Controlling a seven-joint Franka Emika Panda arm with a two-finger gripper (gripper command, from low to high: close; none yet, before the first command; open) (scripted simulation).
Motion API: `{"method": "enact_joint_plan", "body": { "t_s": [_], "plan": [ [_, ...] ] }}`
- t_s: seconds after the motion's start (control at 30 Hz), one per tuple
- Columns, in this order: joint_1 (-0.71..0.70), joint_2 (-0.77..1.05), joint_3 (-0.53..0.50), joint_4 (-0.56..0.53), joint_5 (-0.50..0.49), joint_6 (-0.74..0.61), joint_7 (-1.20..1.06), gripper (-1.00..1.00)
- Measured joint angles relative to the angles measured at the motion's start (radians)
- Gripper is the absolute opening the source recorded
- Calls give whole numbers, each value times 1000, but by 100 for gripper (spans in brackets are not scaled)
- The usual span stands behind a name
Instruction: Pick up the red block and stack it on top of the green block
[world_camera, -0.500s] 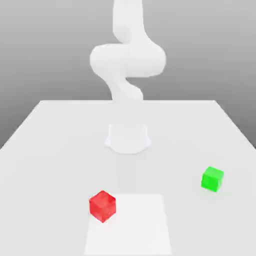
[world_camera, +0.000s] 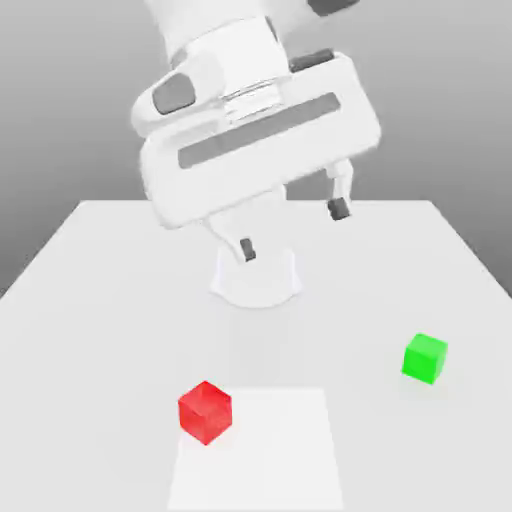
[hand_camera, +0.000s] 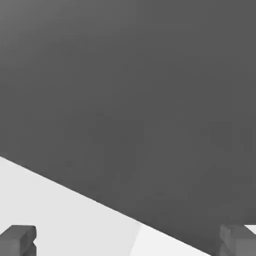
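While empty, end effector (world_camera: 293, 229) fingers wide apart, nothing touched.

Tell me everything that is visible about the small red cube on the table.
The small bright red cube has plain, matte-looking faces and sharp edges; three faces show, the top one lightest. It sits flat on the white table, turned so that one corner points toward the camera, at the edge of a brighter white square patch. It lies toward the exterior view's left, well apart from the small green cube. Nothing touches it except the table; the open gripper hangs high above.
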Motion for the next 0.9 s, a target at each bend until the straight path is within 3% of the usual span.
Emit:
{"method": "enact_joint_plan", "body": {
  "t_s": [0.2, 0.4, 0.57, 0.73, 0.8, 0.9],
  "plan": [
    [29, 167, -23, -66, 88, 55, -216, 0],
    [25, 275, -31, -144, 68, 151, -357, 0],
    [-2, 301, -58, -220, -76, 260, -385, 0],
    [-62, 262, -103, -294, -397, 362, -282, 0],
    [-72, 277, -97, -298, -421, 392, -280, 0],
    [-68, 325, -71, -291, -367, 437, -323, 0]
  ]
}}
